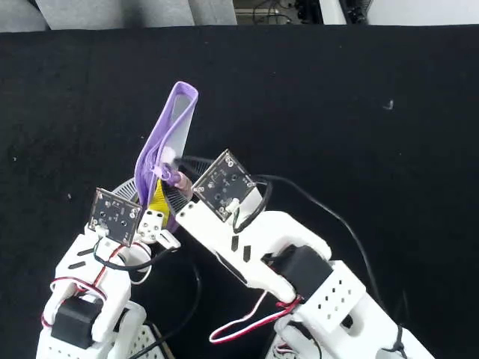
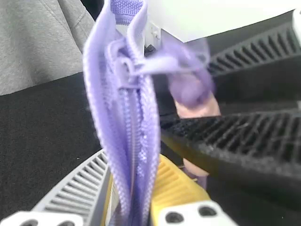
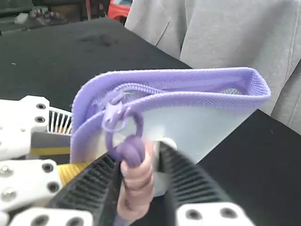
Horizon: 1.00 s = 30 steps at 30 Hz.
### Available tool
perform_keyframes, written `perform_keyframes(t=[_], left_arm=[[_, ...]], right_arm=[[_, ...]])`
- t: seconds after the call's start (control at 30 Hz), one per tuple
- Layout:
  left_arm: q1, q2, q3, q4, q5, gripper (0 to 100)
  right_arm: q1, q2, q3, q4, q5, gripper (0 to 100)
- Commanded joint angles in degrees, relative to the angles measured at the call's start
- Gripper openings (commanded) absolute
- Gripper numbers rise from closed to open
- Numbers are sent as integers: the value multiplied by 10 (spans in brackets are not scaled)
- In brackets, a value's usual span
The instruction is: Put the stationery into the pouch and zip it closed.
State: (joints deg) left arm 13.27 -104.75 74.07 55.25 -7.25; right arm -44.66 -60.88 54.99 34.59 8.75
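at the left of the high view the left gripper [image 1: 150, 193] reaches up from its white arm to the lower end of the pouch [image 1: 171, 131]. its jaws are pressed in on that end. in the left wrist view a grey ribbed finger [image 2: 70, 193] lies against one side and a yellow finger [image 2: 176, 188] against the other, and the pouch's purple zipper edge runs straight up between them.

the pouch is held off the table [image 1: 352, 112], standing on end and leaning a little. it has a purple band round its rim and pale see-through sides. how far the zip is drawn along its edge i cannot tell.

just right of the pouch's lower half sits the right gripper [image 1: 178, 179], its arm crossing in from the lower right. in the right wrist view its two black ribbed fingers [image 3: 186, 181] are on either side of the zipper pull [image 3: 135, 176], a pinkish tab on a knotted purple cord. they are opening around the tab. the cord leads up to the slider [image 3: 112, 114], which sits near a rounded corner of the pouch, close to the left gripper.
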Motion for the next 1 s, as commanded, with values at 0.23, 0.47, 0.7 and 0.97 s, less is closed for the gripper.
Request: perform_keyframes(t=[0.23,0.47,0.7,0.97], left_arm=[[-6,0,-4,7,-6,28],[-7,0,-3,7,-7,28],[-7,0,-2,7,-8,28],[-7,0,0,4,-8,28]], right_arm=[[-8,-15,6,14,0,177],[-4,-18,5,48,1,181],[-5,-122,19,79,32,181],[-8,-185,61,84,41,181]])
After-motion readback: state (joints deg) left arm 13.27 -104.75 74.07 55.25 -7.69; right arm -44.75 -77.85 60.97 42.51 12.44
